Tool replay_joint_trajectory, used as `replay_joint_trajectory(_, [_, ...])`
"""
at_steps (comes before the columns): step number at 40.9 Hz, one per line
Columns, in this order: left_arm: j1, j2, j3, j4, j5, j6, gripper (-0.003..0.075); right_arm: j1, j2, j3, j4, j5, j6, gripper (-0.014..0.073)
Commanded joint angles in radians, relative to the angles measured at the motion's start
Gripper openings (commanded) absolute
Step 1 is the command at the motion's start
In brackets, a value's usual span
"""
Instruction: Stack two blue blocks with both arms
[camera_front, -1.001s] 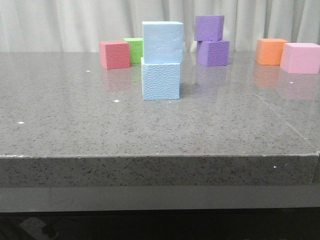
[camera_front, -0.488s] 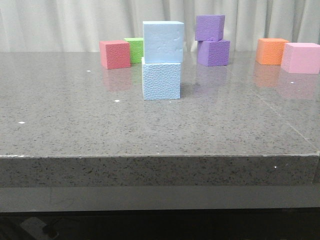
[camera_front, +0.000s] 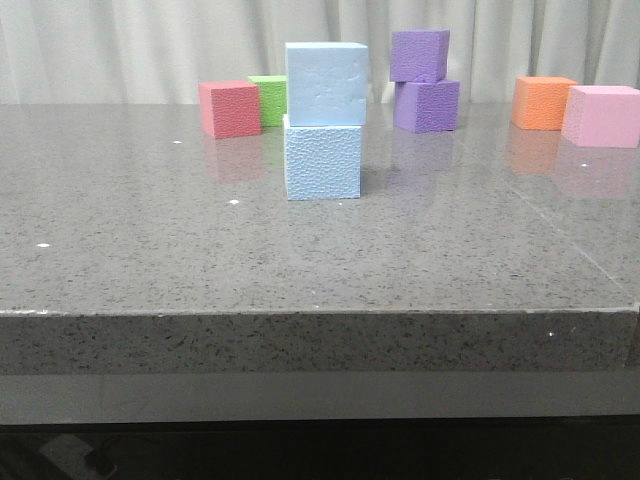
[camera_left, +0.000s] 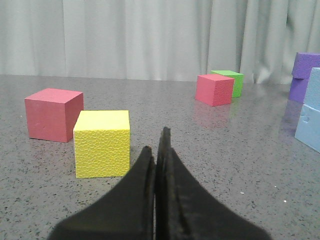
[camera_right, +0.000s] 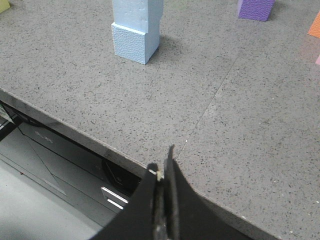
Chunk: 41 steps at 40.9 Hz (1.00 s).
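When I look from the front, one blue block (camera_front: 326, 83) sits on top of the other blue block (camera_front: 322, 157) on the tabletop (camera_front: 300, 260); I think the job is done. From the left wrist, my left claw (camera_left: 159, 150) is closed, empty, blocks far off. From the right wrist, my right claw (camera_right: 164, 167) is closed, empty, well apart from them.

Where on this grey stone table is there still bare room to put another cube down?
The widest bare patch lies between the table's near edge and the stack of two pale blue foam cubes. The back row is crowded: red cube, green cube, stacked purple cubes, orange cube, pink cube.
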Motion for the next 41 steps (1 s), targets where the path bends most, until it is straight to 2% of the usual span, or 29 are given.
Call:
replay_joint_trajectory(1, [-0.003, -0.021, 0.001, -0.009, -0.08, -0.005, -0.002, -0.005, 0.005, -0.022, 0.003, -0.069, -0.006, -0.0067])
replay_joint_trajectory(7, [-0.003, -0.021, 0.001, -0.009, -0.08, -0.005, -0.002, -0.064, -0.053, 0.041, -0.005, -0.143, -0.006, -0.0067])
replay_joint_trajectory(13, [-0.005, -0.021, 0.001, -0.009, -0.08, -0.005, -0.002, -0.214, -0.2, 0.246, -0.002, -0.445, -0.006, -0.0067])
replay_joint_trajectory(18, [-0.005, -0.021, 0.001, -0.009, -0.08, -0.005, -0.002, -0.298, -0.316, 0.435, -0.002, -0.667, -0.006, -0.0067])
replay_joint_trajectory(22, [-0.005, -0.021, 0.001, -0.009, -0.08, -0.005, -0.002, -0.344, -0.38, 0.559, -0.002, -0.787, -0.006, -0.0067])
replay_joint_trajectory(30, [-0.005, -0.021, 0.001, -0.009, -0.08, -0.005, -0.002, -0.395, -0.415, 0.701, -0.002, -0.908, -0.006, -0.0067])
replay_joint_trajectory(41, [-0.005, -0.017, 0.001, -0.009, -0.08, -0.005, -0.002, -0.407, -0.42, 0.699, -0.002, -0.883, -0.006, -0.0067])
